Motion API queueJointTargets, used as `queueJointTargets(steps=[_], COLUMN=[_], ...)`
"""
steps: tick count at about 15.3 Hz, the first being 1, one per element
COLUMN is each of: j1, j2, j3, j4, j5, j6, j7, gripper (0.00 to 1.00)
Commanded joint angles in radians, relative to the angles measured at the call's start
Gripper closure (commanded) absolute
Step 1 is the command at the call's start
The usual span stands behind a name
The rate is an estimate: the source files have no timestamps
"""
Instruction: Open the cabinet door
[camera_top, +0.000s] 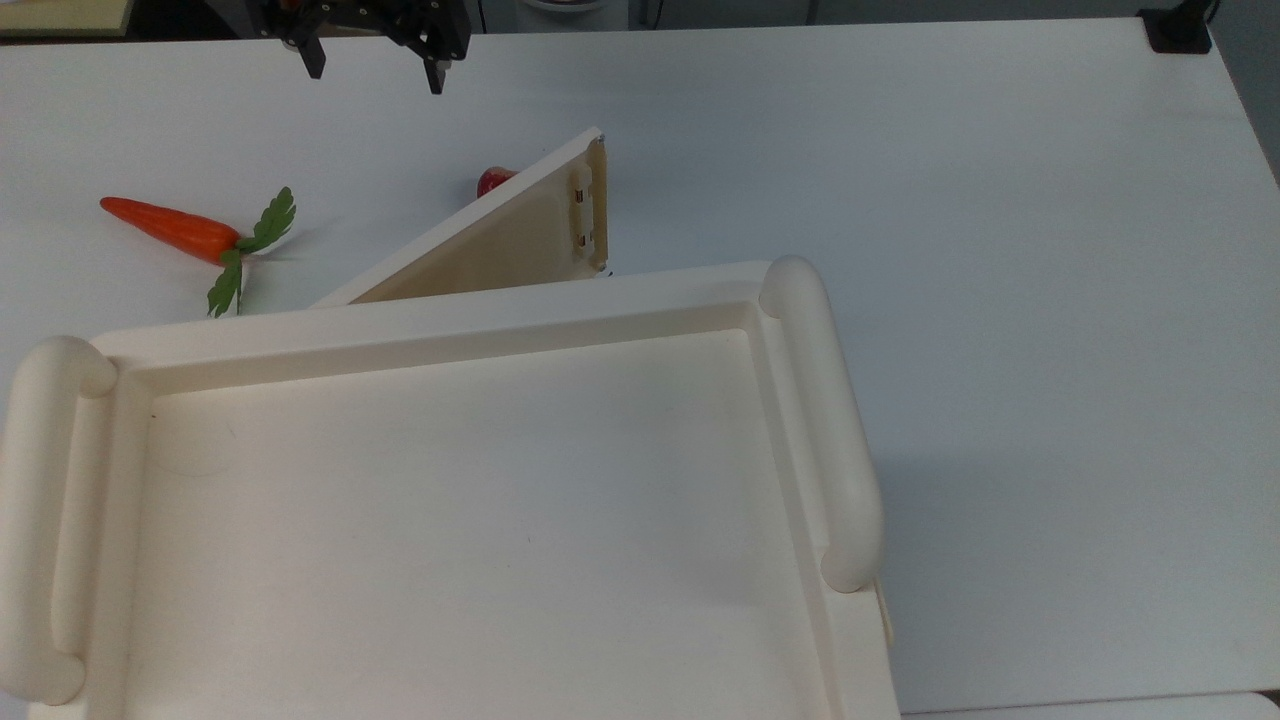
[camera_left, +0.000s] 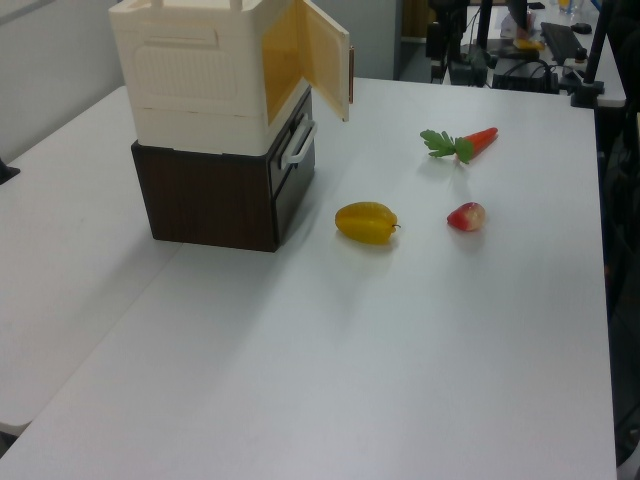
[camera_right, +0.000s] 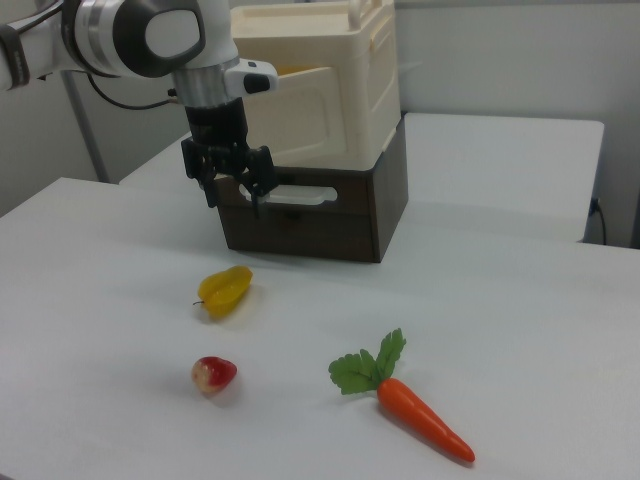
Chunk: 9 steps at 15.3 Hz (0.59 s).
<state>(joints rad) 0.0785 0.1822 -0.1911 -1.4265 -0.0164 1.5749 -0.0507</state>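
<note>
Jaws parted and gripping nothing: the black two-finger gripper (camera_top: 370, 68) hangs above the white table (camera_top: 950, 250) near its far edge in the top view, its two fingertips well separated, and it is apart from the cabinet; in the right view the gripper (camera_right: 233, 195) hangs below the arm's white wrist, in front of the dark brown lower cabinet block (camera_right: 340, 215) with its white drawer handle (camera_right: 300, 196). The flat cream cabinet door (camera_top: 490, 245) stands swung partly outward from the front of the cream plastic upper cabinet (camera_left: 190, 80), its tan inner face and two small metal posts near the free edge showing in the top view; in the left view the cabinet door (camera_left: 327, 58) angles away from the opening toward the left view's right. The cabinet's recessed cream top with thick rounded side rails (camera_top: 820, 420) lies in the foreground of the top view. On the table lie an orange toy carrot with green leaves (camera_top: 190, 235), a red toy strawberry (camera_top: 492, 180) partly hidden behind the door's top edge in the top view, and a yellow toy starfruit (camera_left: 367, 222) lying near the brown block in the left view
</note>
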Motion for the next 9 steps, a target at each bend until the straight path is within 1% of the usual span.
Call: queueJointTargets(steps=[1,2,3,9], j1=[-0.006,-0.008,-0.011,-0.011], j2=[-0.044,-0.044,-0.049,-0.055], j3=[-0.019,-0.027,-0.046,-0.06], j4=[-0.046,-0.045,-0.043,-0.045], j5=[-0.017,-0.017,-0.014,-0.007], j6=[-0.019,-0.019,-0.019,-0.021], j7=[-0.008,-0.011,-0.014,-0.024], gripper=[0.0,0.0,0.0,0.0])
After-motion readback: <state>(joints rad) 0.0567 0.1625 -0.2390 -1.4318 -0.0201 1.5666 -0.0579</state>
